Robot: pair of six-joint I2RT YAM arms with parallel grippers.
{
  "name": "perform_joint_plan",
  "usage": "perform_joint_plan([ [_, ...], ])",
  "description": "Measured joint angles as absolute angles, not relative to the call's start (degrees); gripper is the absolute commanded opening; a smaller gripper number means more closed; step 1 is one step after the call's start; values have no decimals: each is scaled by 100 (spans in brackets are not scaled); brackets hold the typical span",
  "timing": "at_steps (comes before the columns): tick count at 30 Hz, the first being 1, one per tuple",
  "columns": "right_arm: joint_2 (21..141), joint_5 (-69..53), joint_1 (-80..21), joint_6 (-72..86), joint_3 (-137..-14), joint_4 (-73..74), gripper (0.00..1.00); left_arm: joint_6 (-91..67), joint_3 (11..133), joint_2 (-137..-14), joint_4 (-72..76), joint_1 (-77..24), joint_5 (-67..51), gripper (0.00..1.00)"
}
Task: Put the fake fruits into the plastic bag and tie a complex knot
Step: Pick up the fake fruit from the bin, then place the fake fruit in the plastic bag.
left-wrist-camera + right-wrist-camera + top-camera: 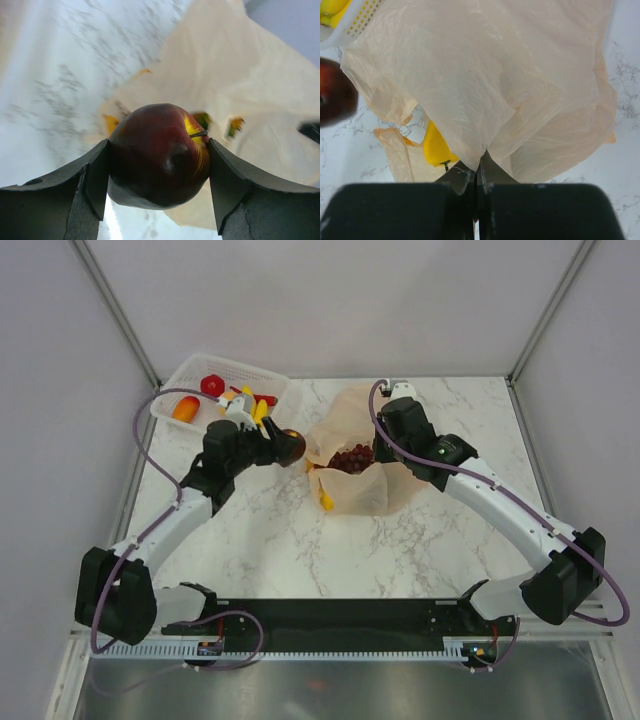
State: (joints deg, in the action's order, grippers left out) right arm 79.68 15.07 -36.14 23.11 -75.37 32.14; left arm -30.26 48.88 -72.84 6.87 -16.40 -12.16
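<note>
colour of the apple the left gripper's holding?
Dark red apple, with a yellow-streaked patch on one side; clearest in the left wrist view.

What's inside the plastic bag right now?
Dark purple grapes show in the open mouth of the plastic bag, and a yellow fruit pokes out at its left edge. Anything beneath the grapes is hidden by the film.

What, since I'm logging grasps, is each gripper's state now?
Left gripper: shut on the dark red apple.
Right gripper: shut on the plastic bag.
</note>
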Motion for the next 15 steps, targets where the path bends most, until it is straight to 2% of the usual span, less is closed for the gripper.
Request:
perform_joint_plan([
  [4, 7968, 1490, -3614, 2311, -7537, 3214, 0, -3142, 4381, -6917, 1079, -2512, -1116, 35],
  [15, 7968, 1369, -3614, 2314, -7537, 3214, 0, -3190, 4060, -6936, 1826, -3682, -447, 35],
])
